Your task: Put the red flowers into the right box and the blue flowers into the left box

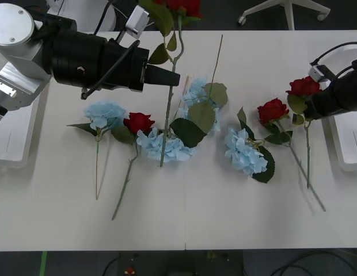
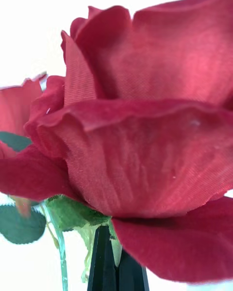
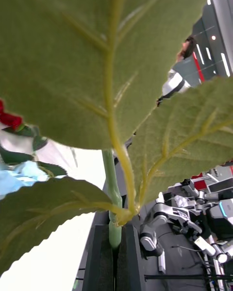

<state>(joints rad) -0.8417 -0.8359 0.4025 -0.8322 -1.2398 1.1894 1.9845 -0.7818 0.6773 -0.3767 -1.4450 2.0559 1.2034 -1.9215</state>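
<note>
Above the counter (image 1: 184, 218), both arms are mid-sort, each with a rose. The left hand (image 1: 174, 76) is clamped on the stem of a red rose (image 1: 181, 7), lifted so the stem hangs down over the blue flowers (image 1: 167, 144); in the left wrist view the black fingers (image 3: 103, 257) pinch the green stem below its leaves. The right hand (image 2: 118, 266) is starting to open on another rose (image 1: 304, 87) just under its head, near the right box (image 1: 346, 135). That rose is being let go on the table, beside another rose; the left arm's rose must still cross half the counter. The left box (image 1: 11, 141) shows no flowers in its visible part, nor does the right box. Two more red roses (image 1: 139, 122) and four blue clusters lie between.
</note>
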